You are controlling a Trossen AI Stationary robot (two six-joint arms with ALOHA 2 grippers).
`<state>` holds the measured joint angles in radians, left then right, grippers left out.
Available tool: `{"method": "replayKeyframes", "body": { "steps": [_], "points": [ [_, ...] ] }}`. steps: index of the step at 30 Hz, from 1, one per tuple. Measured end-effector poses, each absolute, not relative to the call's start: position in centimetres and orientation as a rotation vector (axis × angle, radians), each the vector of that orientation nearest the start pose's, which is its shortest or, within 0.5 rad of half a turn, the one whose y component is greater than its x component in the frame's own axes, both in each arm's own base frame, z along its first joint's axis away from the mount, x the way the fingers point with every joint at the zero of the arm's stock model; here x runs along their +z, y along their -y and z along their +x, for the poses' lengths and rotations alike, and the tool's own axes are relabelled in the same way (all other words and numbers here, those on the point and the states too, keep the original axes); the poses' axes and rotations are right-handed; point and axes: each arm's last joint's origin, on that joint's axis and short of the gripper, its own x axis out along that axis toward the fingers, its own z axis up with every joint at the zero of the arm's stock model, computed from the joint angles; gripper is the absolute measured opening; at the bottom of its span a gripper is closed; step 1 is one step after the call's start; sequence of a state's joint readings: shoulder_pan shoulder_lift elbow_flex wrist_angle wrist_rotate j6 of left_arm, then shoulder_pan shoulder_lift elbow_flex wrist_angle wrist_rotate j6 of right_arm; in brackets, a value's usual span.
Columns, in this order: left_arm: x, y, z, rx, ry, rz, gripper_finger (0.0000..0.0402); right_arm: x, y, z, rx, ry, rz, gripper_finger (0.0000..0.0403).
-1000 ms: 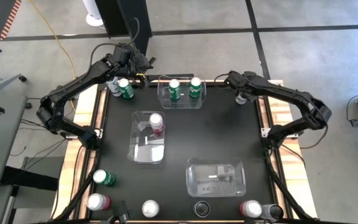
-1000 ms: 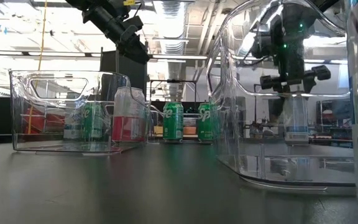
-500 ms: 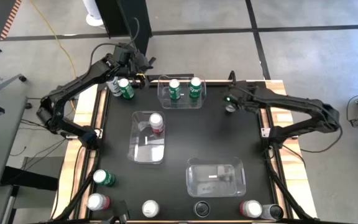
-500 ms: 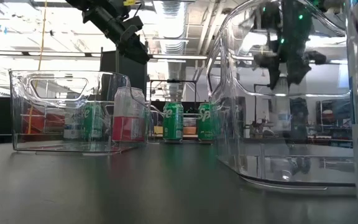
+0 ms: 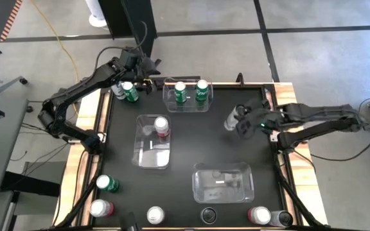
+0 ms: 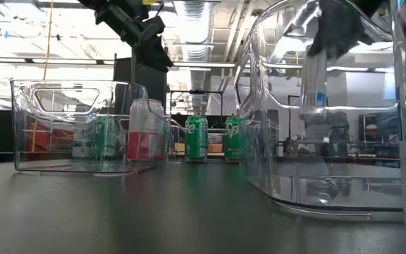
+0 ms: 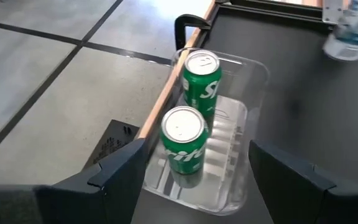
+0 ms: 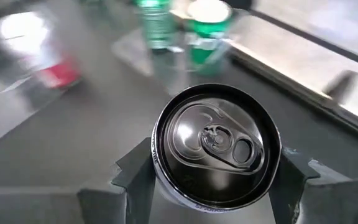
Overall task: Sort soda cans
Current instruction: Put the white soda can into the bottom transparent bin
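**Silver can in the air, heading for a bin**

The right gripper [image 8: 207, 180] has its fingers clamped on a silver soda can [image 8: 215, 146], gripped around the body just under the silver top. From above, that can [image 5: 233, 117] hangs over the counter [image 5: 191, 138] to the right of the middle, between the far bin with two green cans [image 5: 186, 96] and the empty near bin [image 5: 223, 183]. It is carried a little tilted, so I would straighten it before lowering.

The left gripper [image 7: 194, 180] waits at the far left corner, fingers spread wide and holding nothing, looking toward the two green cans in their bin, with another green can [image 5: 130, 92] close beside it on the counter.

A red can [image 5: 162, 127] stands in the middle bin [image 5: 153, 157], so the empty near bin looks like the place for the silver ones; that is my guess. To do it well: bring the can above the bin's open middle, clear of the walls, lower it upright until the base sits flat, and only then open the fingers. More cans wait along the near edge [image 5: 106, 184].
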<state>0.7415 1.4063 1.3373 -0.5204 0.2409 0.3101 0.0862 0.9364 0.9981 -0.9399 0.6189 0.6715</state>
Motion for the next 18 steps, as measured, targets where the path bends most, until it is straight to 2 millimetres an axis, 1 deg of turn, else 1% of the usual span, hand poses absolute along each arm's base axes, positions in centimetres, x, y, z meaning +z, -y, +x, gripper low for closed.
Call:
{"method": "replayKeyframes", "body": {
  "steps": [6, 11, 15, 18],
  "points": [
    [35.3, -19.2, 23.6, 0.366, -0.597, -0.002, 0.0277, 33.0, -2.7, 14.8, -0.483, -0.612, 0.226, 0.0232],
    [35.3, -18.9, 23.9, 0.36, -0.593, -0.02, 0.0277, 33.6, -4.9, 13.9, -0.248, -0.606, 0.174, 0.0232],
    [35.3, -18.9, 23.9, 0.369, -0.588, -0.048, 0.0277, 33.8, -6.4, 13.3, -0.118, -0.611, 0.141, 0.0232],
    [35.3, -18.9, 23.9, 0.374, -0.584, -0.063, 0.0277, 34.4, -7.3, 12.8, -0.034, -0.6, 0.13, 0.0232]
  ]
}}
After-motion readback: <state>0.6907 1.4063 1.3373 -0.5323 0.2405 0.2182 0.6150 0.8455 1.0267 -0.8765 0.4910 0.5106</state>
